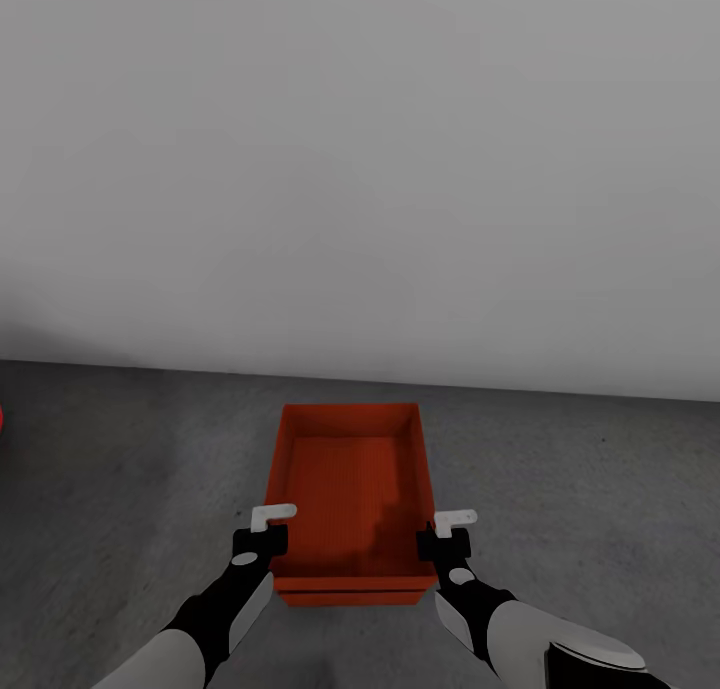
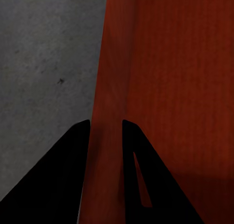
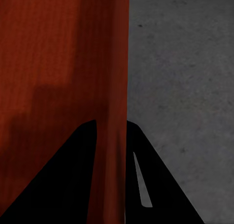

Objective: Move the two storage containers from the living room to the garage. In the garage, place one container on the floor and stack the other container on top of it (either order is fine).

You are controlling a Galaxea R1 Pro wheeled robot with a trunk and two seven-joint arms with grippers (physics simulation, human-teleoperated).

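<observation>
An open orange-red storage container [image 1: 350,489] sits low over the grey concrete garage floor [image 1: 560,489], in front of the wall. My left gripper [image 1: 268,529] is shut on its left wall near the front corner, with that wall pinched between the black fingers [image 2: 73,175]. My right gripper [image 1: 447,531] is shut on the right wall in the same way, as the right wrist view shows around its fingers [image 3: 156,185]. A thin orange-red strip [image 1: 350,597] runs just under the near wall. I cannot tell whether it belongs to another container.
A plain white-grey wall [image 1: 360,169] stands close behind the container. A sliver of something red [image 1: 2,419] shows at the far left edge. Bare concrete spreads to both sides of the container.
</observation>
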